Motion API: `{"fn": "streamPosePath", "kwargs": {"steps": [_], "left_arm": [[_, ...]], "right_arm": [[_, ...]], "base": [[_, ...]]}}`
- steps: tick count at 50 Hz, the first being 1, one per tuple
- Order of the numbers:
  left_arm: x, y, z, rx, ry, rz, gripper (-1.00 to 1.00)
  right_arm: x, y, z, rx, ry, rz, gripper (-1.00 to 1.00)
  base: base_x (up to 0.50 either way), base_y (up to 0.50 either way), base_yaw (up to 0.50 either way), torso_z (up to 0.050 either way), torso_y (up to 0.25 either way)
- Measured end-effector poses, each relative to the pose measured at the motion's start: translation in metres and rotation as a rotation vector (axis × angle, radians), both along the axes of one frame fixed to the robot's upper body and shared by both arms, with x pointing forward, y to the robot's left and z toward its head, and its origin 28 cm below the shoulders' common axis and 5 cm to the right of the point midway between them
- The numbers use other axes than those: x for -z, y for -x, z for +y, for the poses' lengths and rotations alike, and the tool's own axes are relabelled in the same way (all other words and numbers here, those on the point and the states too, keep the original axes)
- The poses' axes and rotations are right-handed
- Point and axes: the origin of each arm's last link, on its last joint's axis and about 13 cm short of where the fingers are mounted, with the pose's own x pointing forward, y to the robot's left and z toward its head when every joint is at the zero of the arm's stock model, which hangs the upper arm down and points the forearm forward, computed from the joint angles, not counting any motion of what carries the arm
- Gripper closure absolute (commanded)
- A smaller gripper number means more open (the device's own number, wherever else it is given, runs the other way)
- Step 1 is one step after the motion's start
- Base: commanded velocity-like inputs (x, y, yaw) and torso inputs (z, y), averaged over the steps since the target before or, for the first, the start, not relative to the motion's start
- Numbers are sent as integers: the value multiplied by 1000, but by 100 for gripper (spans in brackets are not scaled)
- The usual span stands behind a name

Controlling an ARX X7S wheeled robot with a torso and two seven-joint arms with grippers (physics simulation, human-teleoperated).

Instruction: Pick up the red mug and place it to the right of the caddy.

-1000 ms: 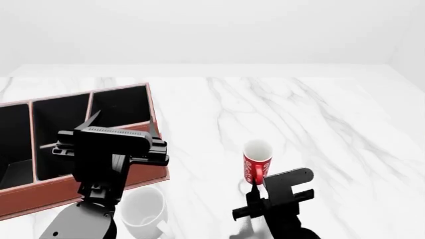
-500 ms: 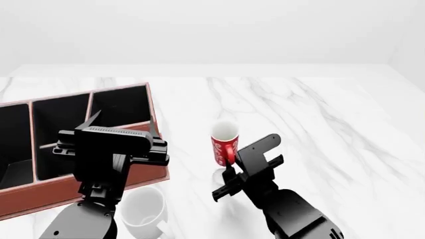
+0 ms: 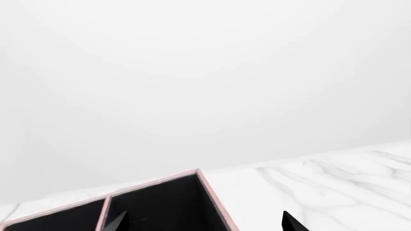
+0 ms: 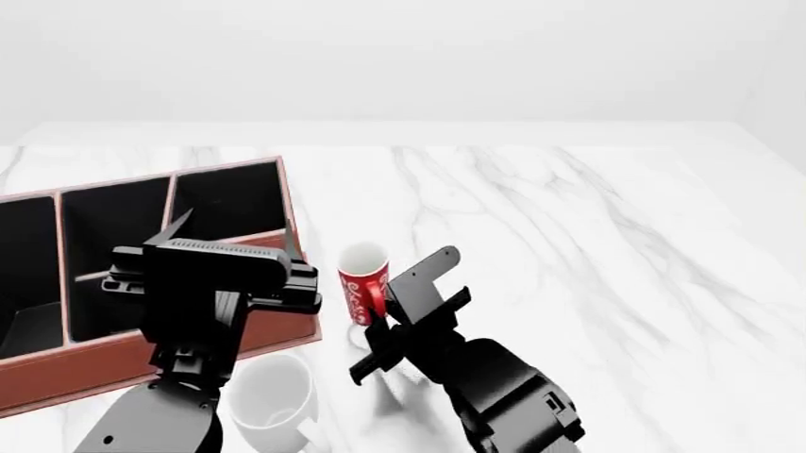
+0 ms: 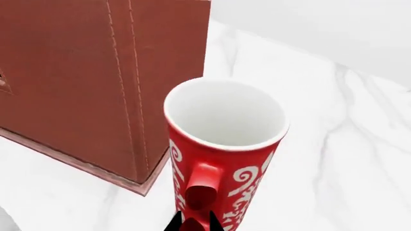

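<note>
Two tools are under my control at this moment. My right tool [image 4: 393, 316] pinches the handle of the slim red ceramic mug with white script and a white interior [image 4: 362, 283]; in the right wrist view the two black fingertips [image 5: 192, 222] close on the red handle at the lower side of the red mug [image 5: 224, 149]. The mug stands upright, mouth up, but I cannot tell whether its base touches the white marble-patterned table [image 4: 567, 217].

Seen from the head view, the mug sits at the 3 o'clock side of the large reddish-brown rectangular caddy with black-lined compartments [image 4: 126, 354], just beside its near right corner. The right wrist view shows the stitched brown wall of the caddy [image 5: 96, 77] close beside the mug, with a narrow gap between them.

My left tool [image 4: 233, 241] hovers over the caddy's right-hand compartments. In the left wrist view its two black fingertips [image 3: 292, 222] are spread apart, holding nothing, above the caddy rim [image 3: 205, 185].

One plain white footed mug [image 4: 271, 401] lies at 6 o'clock from the caddy, near the left arm.
</note>
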Motion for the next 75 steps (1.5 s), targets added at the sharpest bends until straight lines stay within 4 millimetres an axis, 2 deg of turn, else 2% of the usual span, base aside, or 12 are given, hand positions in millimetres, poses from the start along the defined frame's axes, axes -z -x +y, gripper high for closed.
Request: {"fn": "streamPosePath", "kwargs": {"steps": [20, 53, 54, 75], "left_arm": [[0, 0, -1, 6, -5, 0, -100], [-1, 1, 0, 5, -2, -4, -100], [-1, 1, 0, 5, -2, -4, -100], [-1, 1, 0, 4, -1, -5, -100]], "right_arm": [[6, -16, 25, -22, 5, 48, 100], [15, -24, 27, 14, 42, 101, 100], [15, -24, 27, 15, 42, 102, -100], [13, -26, 28, 10, 49, 93, -100]], "base": [[0, 0, 0, 0, 1], [0, 0, 0, 0, 1], [0, 0, 0, 0, 0], [0, 0, 0, 0, 0]]}}
